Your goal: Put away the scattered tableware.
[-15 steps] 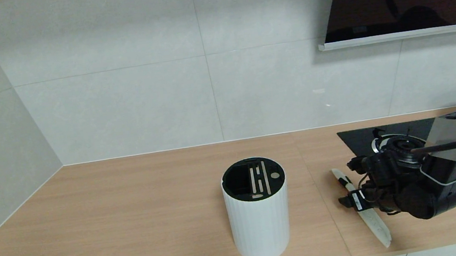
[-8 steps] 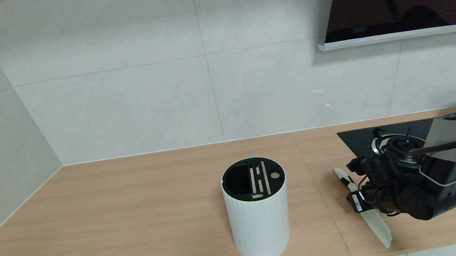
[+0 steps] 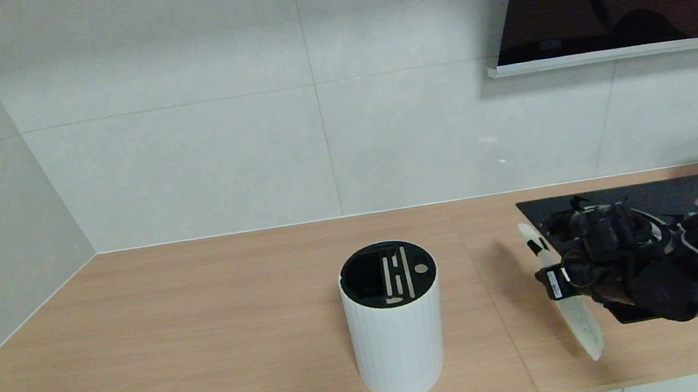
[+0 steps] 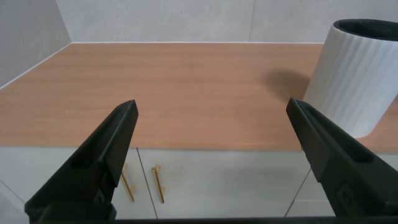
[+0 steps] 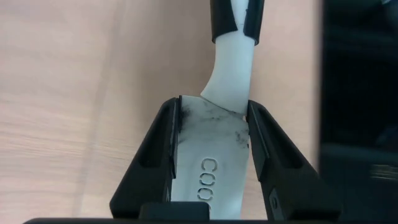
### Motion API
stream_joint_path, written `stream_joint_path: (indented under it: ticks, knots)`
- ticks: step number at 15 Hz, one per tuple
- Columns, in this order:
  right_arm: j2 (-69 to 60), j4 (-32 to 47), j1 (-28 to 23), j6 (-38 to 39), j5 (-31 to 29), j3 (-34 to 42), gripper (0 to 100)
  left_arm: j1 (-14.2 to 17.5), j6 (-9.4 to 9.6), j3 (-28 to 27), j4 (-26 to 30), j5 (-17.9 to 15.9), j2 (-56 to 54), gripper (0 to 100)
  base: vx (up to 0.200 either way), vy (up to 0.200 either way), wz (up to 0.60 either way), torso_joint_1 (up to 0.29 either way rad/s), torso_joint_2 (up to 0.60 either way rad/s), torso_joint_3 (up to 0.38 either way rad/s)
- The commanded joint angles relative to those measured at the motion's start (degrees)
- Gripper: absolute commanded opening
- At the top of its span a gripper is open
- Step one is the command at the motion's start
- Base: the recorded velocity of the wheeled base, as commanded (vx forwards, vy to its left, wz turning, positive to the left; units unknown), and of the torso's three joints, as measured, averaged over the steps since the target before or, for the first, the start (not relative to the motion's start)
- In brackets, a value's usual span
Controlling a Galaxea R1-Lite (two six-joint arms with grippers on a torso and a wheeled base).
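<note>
**Grasp of a knife before stowing.** The right gripper (image 3: 559, 279) was pinched on a white-bladed knife (image 3: 579, 321), its two fingers (image 5: 163, 152) closed on either side of the blade just below the black-banded handle. Gripping near that junction probably kept the load close to the knife's balance point and left the long tip free to enter a slot. The knife hung over the wooden countertop (image 3: 204, 323) beside the black cooktop (image 3: 665, 191), handle toward the wall and tip toward the front edge. It appeared raised off the surface, since its shadow fell apart from it. The white ribbed knife holder (image 3: 395, 331) stood upright near the counter's front edge, well apart from the knife, and its black slotted top (image 3: 393, 274) was unoccupied. Insertion would likely require turning the blade tip-down and aligning it with a narrow slot. The left gripper (image 4: 211, 109) was spread wide and held nothing, stationed off the counter's front edge with the holder to one side.
</note>
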Motion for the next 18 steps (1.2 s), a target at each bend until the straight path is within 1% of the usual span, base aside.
stream_joint_path:
  ticks: [1, 3, 4, 6, 7, 8, 9, 10, 11, 12, 13, 14, 15, 16, 17, 18]
  knots:
    - [-8.8, 0.0, 1.9, 0.0, 0.0, 2.2, 0, 0.0, 0.01, 0.0, 0.0, 0.0, 0.0, 100, 0.000, 0.000, 0.00, 0.000, 0.00, 0.000]
    - [-13.3, 0.0, 3.9, 0.0, 0.0, 3.8, 0, 0.0, 0.27, 0.0, 0.0, -0.1, 0.0, 100, 0.000, 0.000, 0.00, 0.000, 0.00, 0.000]
    - [-15.7, 0.0, 5.3, 0.0, -0.1, 4.5, 0, 0.0, 0.54, 0.0, 0.0, 0.4, 0.0, 100, 0.000, 0.000, 0.00, 0.000, 0.00, 0.000]
    - [-18.8, 0.0, 6.5, 0.1, -0.7, 4.8, 0, 0.0, 1.15, 0.0, -1.0, 1.0, 0.0, 100, 0.000, 0.000, 0.00, 0.000, 0.00, 0.000]
    - [-20.8, 0.0, 6.9, 0.0, -0.8, 5.3, 0, 0.0, 0.62, -0.9, -3.6, 1.0, 0.0, 100, 0.000, 0.000, 0.00, 0.000, 0.00, 0.000]
    - [-22.8, 0.0, 7.6, 0.0, -0.8, 5.6, 0, 0.0, -1.05, -3.2, -6.1, 0.4, 0.0, 100, 0.000, 0.000, 0.00, 0.000, 0.00, 0.000]
    - [-25.1, 0.1, 8.4, 0.1, -0.8, 5.6, 0, 0.0, -1.66, -6.5, -5.6, -1.2, 0.0, 100, 0.000, 0.000, 0.00, 0.000, 0.00, 0.000]
    - [-27.1, 0.1, 9.5, 0.1, -0.8, 5.0, 0, -0.1, -1.57, -10.3, -2.8, -5.2, 1.3, 100, 0.000, 0.000, 0.00, 0.000, 0.00, 0.000]
    - [-28.4, 0.1, 10.5, 0.0, -0.7, 4.0, 0, -0.1, -1.57, -15.6, 2.5, -12.0, 5.6, 100, 0.000, 0.000, 0.00, 0.000, 0.00, 0.000]
    - [-28.7, 0.2, 11.8, 0.0, -0.7, 1.9, 0, -0.2, -1.66, -21.9, 7.9, -20.0, 11.6, 100, 0.000, 0.000, 0.00, 0.000, 0.00, 0.000]
    - [-28.9, 1.4, 13.1, 0.0, -0.8, -0.5, 0, -0.1, -1.66, -28.1, 10.7, -26.1, 18.5, 100, 0.000, 0.000, 0.00, 0.000, 0.00, 0.000]
    - [-28.8, 3.4, 14.6, 0.0, -0.8, -3.7, 0, -0.1, -1.66, -34.1, 11.1, -30.6, 26.7, 100, 0.000, 0.000, 0.00, 0.000, 0.00, 0.000]
    - [-28.5, 6.0, 16.5, 0.0, -0.8, -7.4, 0, -0.1, -1.66, -40.2, 11.1, -34.1, 35.2, 100, 0.000, 0.000, 0.00, 0.000, 0.00, 0.000]
    - [-28.3, 7.6, 18.1, 0.0, -0.8, -10.0, 0, -0.6, -1.57, -43.6, 11.0, -36.3, 41.8, 100, 0.000, 0.000, 0.00, 0.000, 0.00, 0.000]
    - [-28.0, 8.9, 19.8, 0.0, -0.9, -11.7, 0, -1.1, -1.40, -46.0, 10.0, -37.2, 47.9, 100, 0.000, 0.000, 0.00, 0.000, 0.00, 0.000]
    - [-28.5, 9.2, 22.0, 0.2, -1.5, -11.2, 0, -2.7, -1.31, -47.7, 6.2, -37.2, 55.2, 100, 0.000, 0.000, 0.00, 0.000, 0.00, 0.000]
